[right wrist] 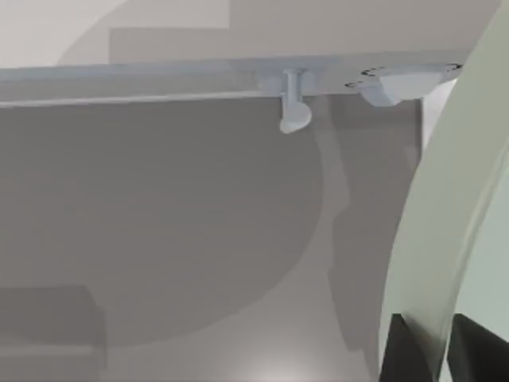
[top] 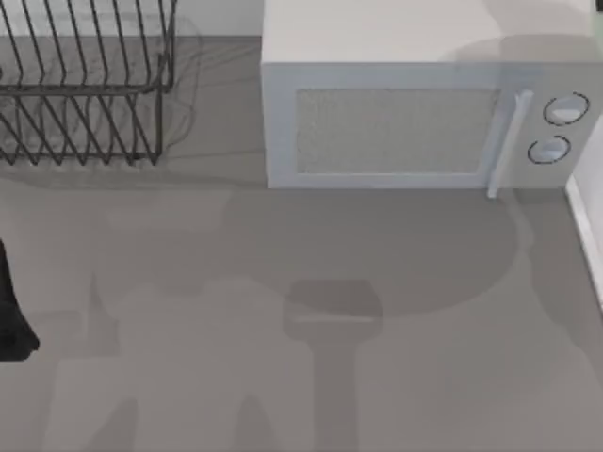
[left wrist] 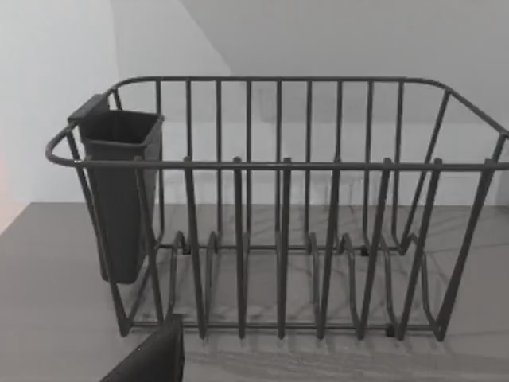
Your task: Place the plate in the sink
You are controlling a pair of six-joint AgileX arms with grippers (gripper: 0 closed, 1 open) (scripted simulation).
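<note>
Right gripper (right wrist: 429, 350) clamped on rim of pale mint-green plate (right wrist: 453, 207); plate held aloft, edge-on to wrist camera, near microwave (top: 415, 113).

Dark fingers (right wrist: 402, 350) pinching raised rim, one each side. Plate judged rigid, smooth, likely slippery and breakable; rim the only sensible hold, grip near edge means leverage and possible tilt. Broad round shadow on grey table (top: 283, 282) below microwave door. Door handle (top: 504, 141) and two knobs (top: 563, 110) close by; likeliest snag on the way across. Sink (top: 586, 226) as slanted white strip at table's right edge. Left gripper (left wrist: 151, 362) parked at table's left facing wire dish rack (left wrist: 278, 215) with dark cutlery cup (left wrist: 119, 191); finger state cannot tell.
</note>
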